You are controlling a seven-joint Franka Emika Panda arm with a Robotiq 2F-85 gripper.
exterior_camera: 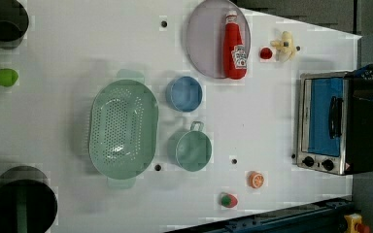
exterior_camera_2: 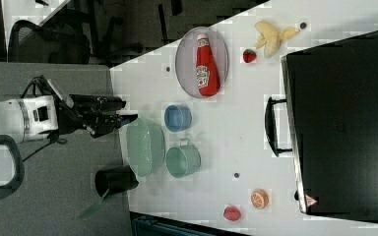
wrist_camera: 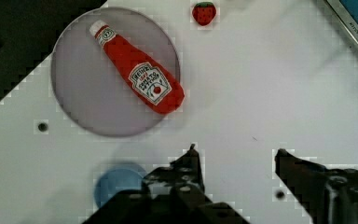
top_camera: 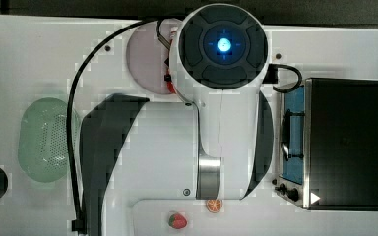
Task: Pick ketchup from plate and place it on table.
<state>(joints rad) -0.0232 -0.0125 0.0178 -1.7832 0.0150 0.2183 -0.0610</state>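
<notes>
**Gripper waits open and empty above the table; ketchup lies on the plate**

The table is the white top that carries everything. In the left view it stretches from two dark bins at the left to a toaster oven at the right edge, probably kept there so the middle stays free for work.

The arm hangs over the table in the top view and covers much of the middle, so the side views serve better for the layout. In the right view it reaches in from the right view's left, well apart from the plate.

A green colander sits at the left view's centre-left, with a blue bowl and a green pot just beside it on the right.

The plate lies at the far edge of the table in the left view's upper middle. The ketchup lies flat on its right half, cap toward the left view's top, with its base reaching the rim. Lying on its side, it offers its slim body across the jaws for a grasp from above, I judge.

The gripper is held high with its fingers spread wide, nothing between them; bare table shows through the gap. The bottle is well apart from it, so I judge the approach has yet to begin.

A strawberry and a banana lie right of the plate, an orange slice lower down.
</notes>
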